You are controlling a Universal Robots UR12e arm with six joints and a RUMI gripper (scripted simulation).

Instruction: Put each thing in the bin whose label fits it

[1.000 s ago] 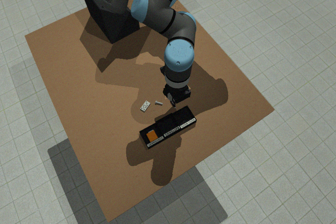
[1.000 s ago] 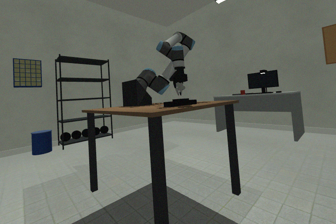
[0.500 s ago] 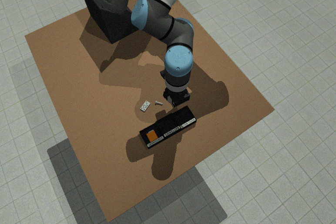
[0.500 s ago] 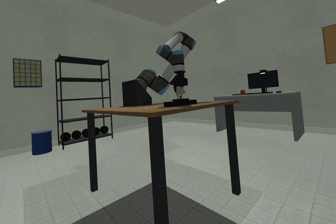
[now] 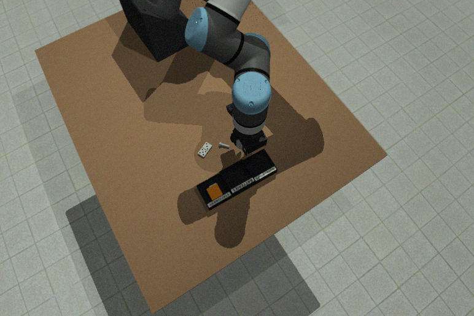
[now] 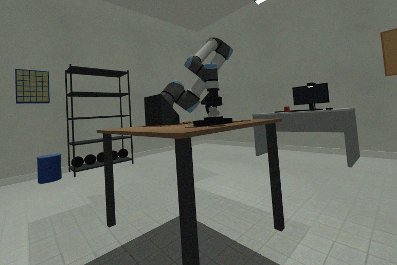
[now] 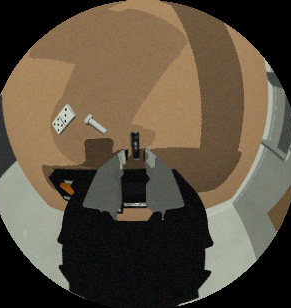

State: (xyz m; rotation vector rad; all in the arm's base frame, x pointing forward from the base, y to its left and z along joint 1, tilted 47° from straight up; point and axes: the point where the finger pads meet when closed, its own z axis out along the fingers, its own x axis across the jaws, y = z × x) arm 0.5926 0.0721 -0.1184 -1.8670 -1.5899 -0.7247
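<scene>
A black row of three joined bins (image 5: 232,177) (image 6: 212,122) (image 7: 58,176) stands upright. Its labels read STATIONERY, BATTERIES and one I cannot read clearly. An orange thing (image 5: 214,191) (image 7: 67,188) lies in the STATIONERY bin. A white domino (image 5: 204,150) (image 7: 63,119) and a pale bolt (image 5: 223,145) (image 7: 95,124) lie on the table behind the bins. A small dark, narrow thing (image 7: 135,142) lies at my fingertips in the wrist view; the arm hides it in the top view. My gripper (image 5: 245,152) (image 7: 135,149) is partly open, low behind the bins, its fingers apart with the dark thing's near end between or just below them.
The brown table (image 5: 158,253) (image 6: 145,131) carries the arm's black base (image 5: 150,27) (image 6: 160,110) at its back. The bins stand close in front of the gripper. A shelf rack (image 6: 97,94) and a desk (image 6: 304,121) stand away from the table.
</scene>
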